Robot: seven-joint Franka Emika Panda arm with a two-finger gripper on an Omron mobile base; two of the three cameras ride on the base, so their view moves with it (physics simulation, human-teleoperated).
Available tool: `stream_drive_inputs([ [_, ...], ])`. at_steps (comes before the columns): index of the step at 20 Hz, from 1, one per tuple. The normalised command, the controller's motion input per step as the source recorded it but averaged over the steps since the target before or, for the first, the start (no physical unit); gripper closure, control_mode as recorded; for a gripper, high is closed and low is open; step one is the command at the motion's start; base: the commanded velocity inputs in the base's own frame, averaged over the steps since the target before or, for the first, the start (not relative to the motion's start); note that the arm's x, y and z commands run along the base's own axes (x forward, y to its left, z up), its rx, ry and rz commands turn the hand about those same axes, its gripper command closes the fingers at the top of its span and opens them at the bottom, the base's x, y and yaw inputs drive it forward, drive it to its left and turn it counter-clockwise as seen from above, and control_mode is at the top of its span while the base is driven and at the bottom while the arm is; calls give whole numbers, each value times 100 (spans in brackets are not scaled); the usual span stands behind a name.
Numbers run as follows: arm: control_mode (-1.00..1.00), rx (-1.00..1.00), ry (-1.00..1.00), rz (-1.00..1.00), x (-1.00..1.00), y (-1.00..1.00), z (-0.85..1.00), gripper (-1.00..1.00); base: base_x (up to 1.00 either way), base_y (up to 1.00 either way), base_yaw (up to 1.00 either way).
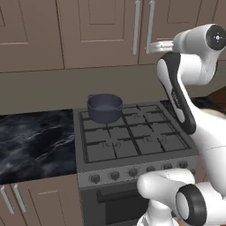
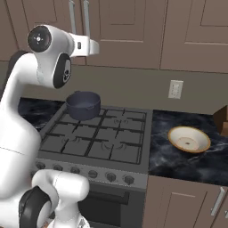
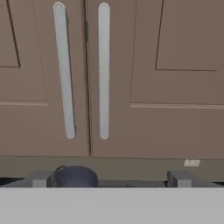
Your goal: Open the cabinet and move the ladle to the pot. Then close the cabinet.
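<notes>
A rendered kitchen in taupe-brown, with a black marble counter (image 1: 31, 141) either side of a gas stove (image 1: 132, 141). Nearest the base, the stove's front carries a row of dark knobs (image 2: 109, 177), with low cabinets (image 1: 39, 205) beside it. On the counter right of the stove sits a shallow tan dish (image 2: 189, 139), close to a brown wooden block at its right.

Further back, the pot (image 1: 104, 107) stands upright on the rear left burner, dark blue-grey, its inside apparently bare. Behind it runs the plain backsplash with a wall outlet (image 2: 175, 89).

Above hangs the cabinet (image 3: 131, 78), both doors shut, its two long silver bar handles (image 3: 103, 70) side by side at the centre seam. The gripper (image 3: 109, 178) is raised in front of those doors, facing the handles, near them but not touching. Its jaws stand spread wide, with nothing between them. In the hand view the pot shows low down, just by the left fingertip (image 3: 40, 178). The ladle cannot be seen with the doors closed.
</notes>
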Motion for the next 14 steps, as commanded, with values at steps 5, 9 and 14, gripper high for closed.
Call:
stream_drive_inputs([
  [5,-100,0,0,0,54,0,3,-100,0,0,0],
  [9,-100,0,0,0,56,0,1,-100,0,0,0],
  [14,-100,0,0,0,56,0,1,-100,0,0,0],
])
